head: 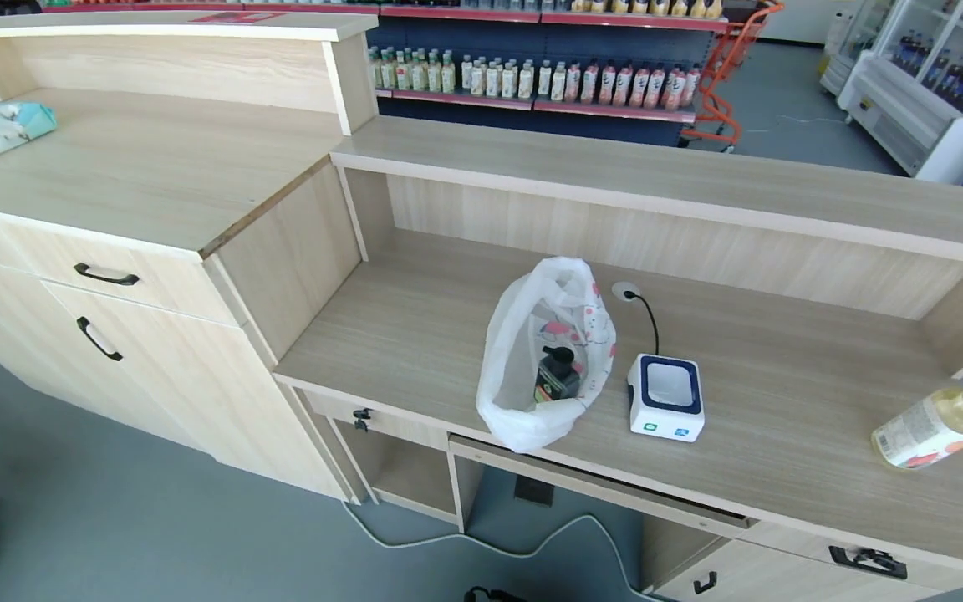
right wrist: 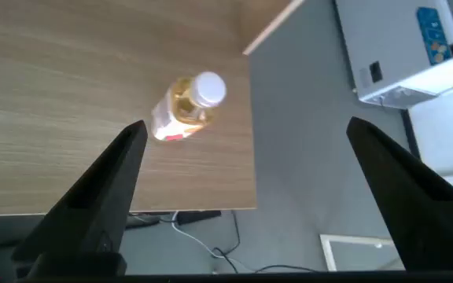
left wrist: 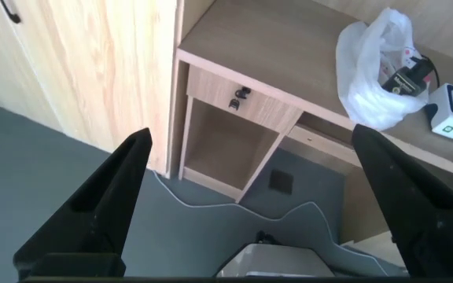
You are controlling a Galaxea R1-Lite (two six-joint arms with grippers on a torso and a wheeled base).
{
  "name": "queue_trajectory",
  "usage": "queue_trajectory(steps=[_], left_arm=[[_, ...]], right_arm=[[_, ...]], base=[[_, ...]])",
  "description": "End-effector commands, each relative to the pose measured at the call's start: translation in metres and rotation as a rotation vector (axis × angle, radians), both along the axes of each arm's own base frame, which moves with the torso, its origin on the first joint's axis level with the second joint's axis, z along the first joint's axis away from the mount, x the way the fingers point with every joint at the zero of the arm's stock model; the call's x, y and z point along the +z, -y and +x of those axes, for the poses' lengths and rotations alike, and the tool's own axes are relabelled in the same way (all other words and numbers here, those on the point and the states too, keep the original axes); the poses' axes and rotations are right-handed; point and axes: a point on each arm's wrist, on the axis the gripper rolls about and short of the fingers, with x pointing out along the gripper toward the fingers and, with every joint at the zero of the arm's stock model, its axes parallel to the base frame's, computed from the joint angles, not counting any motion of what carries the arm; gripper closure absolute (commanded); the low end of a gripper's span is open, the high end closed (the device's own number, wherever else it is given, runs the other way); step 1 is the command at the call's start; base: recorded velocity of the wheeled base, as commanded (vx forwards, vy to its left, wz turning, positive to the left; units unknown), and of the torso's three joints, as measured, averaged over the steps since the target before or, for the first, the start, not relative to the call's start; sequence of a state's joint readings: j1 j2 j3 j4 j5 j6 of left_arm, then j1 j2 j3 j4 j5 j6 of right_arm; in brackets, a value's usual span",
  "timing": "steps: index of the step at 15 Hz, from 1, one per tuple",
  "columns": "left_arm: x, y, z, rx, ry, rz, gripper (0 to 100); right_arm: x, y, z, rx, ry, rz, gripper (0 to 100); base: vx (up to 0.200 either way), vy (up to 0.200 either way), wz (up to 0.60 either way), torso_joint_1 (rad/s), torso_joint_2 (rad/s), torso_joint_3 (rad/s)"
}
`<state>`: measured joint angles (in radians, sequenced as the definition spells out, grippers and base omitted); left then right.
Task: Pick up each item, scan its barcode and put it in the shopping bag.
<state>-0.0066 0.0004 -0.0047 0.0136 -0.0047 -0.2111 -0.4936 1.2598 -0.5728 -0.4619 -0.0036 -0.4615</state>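
One white plastic shopping bag [head: 506, 359] stands mid-counter holding one dark pump bottle [head: 557, 376]; one white-and-blue barcode scanner [head: 665, 397] sits just right of it; one clear yellow-filled bottle [head: 937, 426] lies at the right end of the pale wood counter [head: 415, 334]; stocked shop shelves [head: 532, 79] stand far behind; left gripper [left wrist: 252, 137] and right gripper [right wrist: 246, 130] are both splayed wide, empty

Mid-frame on the counter [head: 415, 334], a bag [head: 515, 334] holds a pump bottle [head: 557, 376]; scanner [head: 665, 395] just right, drink bottle [head: 937, 425] far right.
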Motion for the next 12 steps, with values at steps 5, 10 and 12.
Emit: queue_trajectory(steps=[5, 10, 12], left_arm=[[0.0, 0.0, 0.0, 0.001, 0.0, -0.001, 0], [0.0, 0.0, 0.0, 0.001, 0.002, -0.001, 0], [0.0, 0.0, 0.0, 0.001, 0.0, -0.001, 0]], right_arm=[[-0.035, 0.046, 0.0, -0.366, -0.099, 0.137, 0], [-0.083, 0.062, 0.063, -0.232, 0.027, 0.225, 0], [-0.097, 0.068, 0.07, -0.241, 0.014, 0.231, 0]], base=[[0.0, 0.0, -0.24, 0.002, 0.0, 0.001], [0.0, 0.0, 0.0, 0.0, 0.0, 0.0], [0.0, 0.0, 0.0, 0.0, 0.0, 0.0]])
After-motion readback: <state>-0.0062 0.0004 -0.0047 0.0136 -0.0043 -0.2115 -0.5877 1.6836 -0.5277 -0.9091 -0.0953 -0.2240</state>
